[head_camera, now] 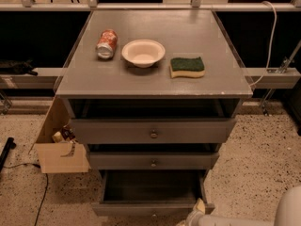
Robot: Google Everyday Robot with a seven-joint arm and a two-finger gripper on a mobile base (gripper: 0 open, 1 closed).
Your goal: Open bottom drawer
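Observation:
The bottom drawer (151, 208) of the grey cabinet stands pulled out toward me, and its dark, bare inside (153, 185) shows. Its whole thin front and its small knob clear the lower edge of the picture. My gripper (194, 213) is at the drawer's front right corner, low in the picture, touching or just beside the front. The white arm (244, 219) runs off to the lower right. The middle drawer (153, 160) and the top drawer (153, 132) sit slightly out, each with a round knob.
On the cabinet top (155, 81) lie a red can (106, 44) on its side, a white bowl (143, 52) and a green-and-yellow sponge (187, 66). An open cardboard box (59, 147) stands on the speckled floor to the left. A cable (42, 197) trails on the floor.

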